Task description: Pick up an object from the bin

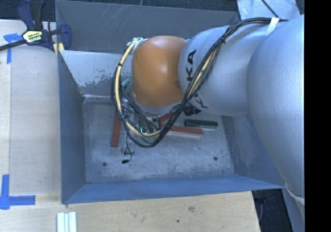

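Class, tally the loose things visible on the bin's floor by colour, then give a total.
Reddish-brown sticks: 2, one left, one right of the wrist.
Dark pen-like thing: 1.
Teal-green piece: 1.
Total: at least 4 in sight; the arm covers part of the bin, so more may lie hidden.

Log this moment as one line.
arm: low over bin middle | nearest: reddish-brown stick, red stick, dark bar | grasp: cannot tell

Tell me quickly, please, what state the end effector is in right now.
End effector: cannot be told; the arm's orange cover and cables mostly hide it.
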`<state>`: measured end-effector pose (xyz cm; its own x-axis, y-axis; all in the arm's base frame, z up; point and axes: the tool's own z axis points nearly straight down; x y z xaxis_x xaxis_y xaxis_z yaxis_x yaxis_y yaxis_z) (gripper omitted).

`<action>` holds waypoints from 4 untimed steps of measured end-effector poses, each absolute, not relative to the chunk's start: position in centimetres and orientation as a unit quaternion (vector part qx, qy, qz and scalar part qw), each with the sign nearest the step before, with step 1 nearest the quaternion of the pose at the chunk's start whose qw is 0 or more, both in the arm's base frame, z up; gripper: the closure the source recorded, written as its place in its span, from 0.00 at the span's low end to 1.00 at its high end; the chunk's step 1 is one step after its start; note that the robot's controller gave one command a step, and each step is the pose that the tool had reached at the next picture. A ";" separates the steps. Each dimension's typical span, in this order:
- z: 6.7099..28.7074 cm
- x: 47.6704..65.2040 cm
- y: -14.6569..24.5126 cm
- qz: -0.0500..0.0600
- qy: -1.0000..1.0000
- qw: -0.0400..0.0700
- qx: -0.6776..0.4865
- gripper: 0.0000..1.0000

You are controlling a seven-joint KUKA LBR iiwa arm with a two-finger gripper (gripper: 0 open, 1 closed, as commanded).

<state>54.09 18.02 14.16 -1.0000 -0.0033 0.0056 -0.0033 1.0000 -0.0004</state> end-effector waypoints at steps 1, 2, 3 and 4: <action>14.6 54.3 17.9 -0.001 -1.000 -0.001 0.000 0.00; 8.4 59.0 17.4 -0.001 -0.999 -0.005 0.046 0.00; 6.9 61.4 17.9 0.000 -0.975 -0.003 0.220 0.00; 7.0 60.7 18.1 -0.001 -0.979 -0.002 0.202 0.00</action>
<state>60.71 18.14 7.05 -0.9187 -0.3950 -0.0034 -0.3950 0.9187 0.0003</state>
